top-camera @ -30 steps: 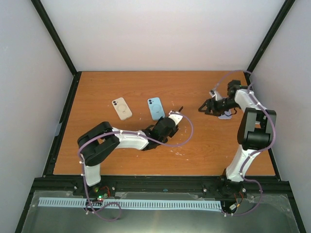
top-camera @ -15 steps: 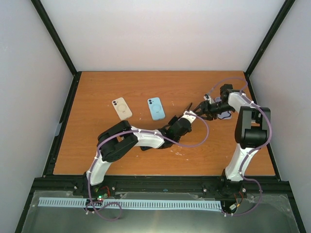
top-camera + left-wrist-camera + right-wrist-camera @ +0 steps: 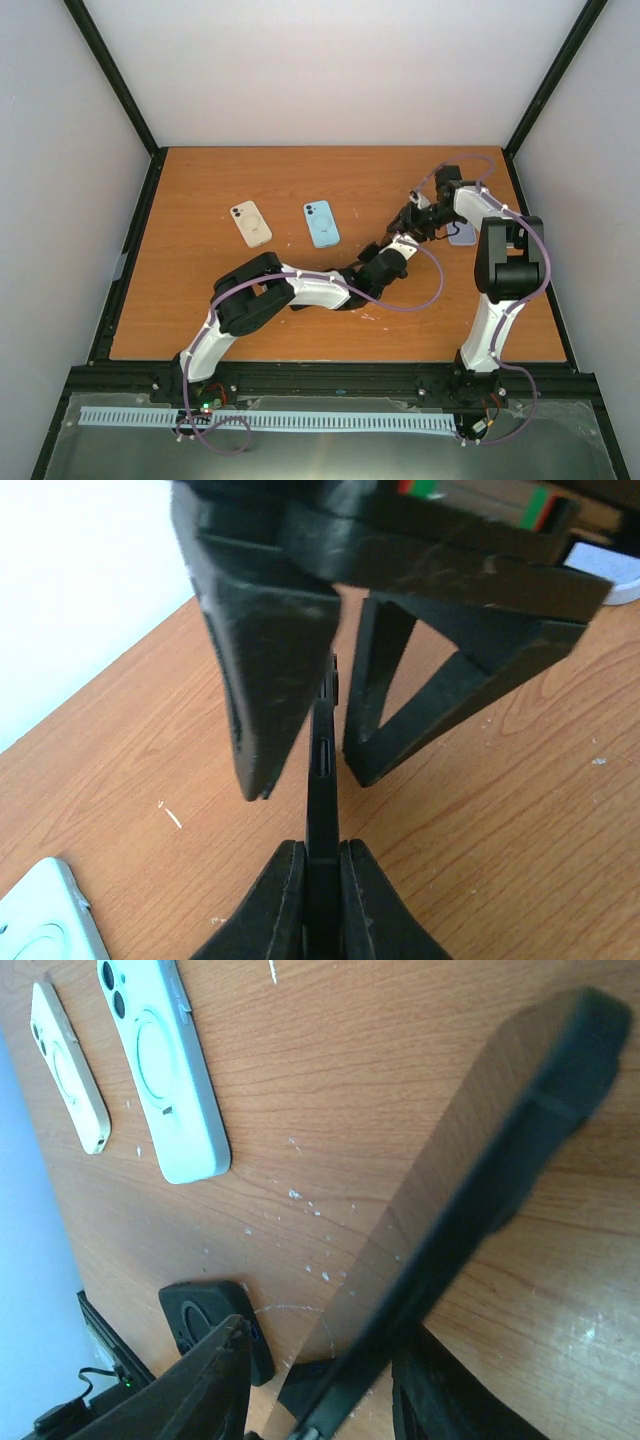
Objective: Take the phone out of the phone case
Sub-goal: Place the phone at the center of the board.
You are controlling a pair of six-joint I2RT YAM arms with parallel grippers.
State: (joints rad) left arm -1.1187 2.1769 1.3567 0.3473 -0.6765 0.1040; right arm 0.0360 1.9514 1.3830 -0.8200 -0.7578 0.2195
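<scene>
A black phone point(image 3: 322, 770) in its black phone case point(image 3: 545, 1080) is held edge-up above the table, with my left gripper point(image 3: 322, 852) shut on its lower end. The glossy screen point(image 3: 430, 1210) faces the right wrist camera. My right gripper point(image 3: 330, 1345) straddles the other end of the phone. One finger point(image 3: 205, 1380) stands clearly off the screen side, while the other finger point(image 3: 440, 1390) lies close against the case's back. In the top view both grippers meet at the right of centre, left gripper point(image 3: 402, 243) and right gripper point(image 3: 413, 224).
A light blue case point(image 3: 321, 223) and a cream case point(image 3: 250, 223) lie flat at the table's middle left. A lavender item point(image 3: 463, 234) rests by the right arm. The light blue case's corner point(image 3: 40, 920) shows beside the left gripper.
My left arm has carried the black phone to the right, up to the right gripper. The right arm swung left to meet it, and its jaws have narrowed around the phone.
</scene>
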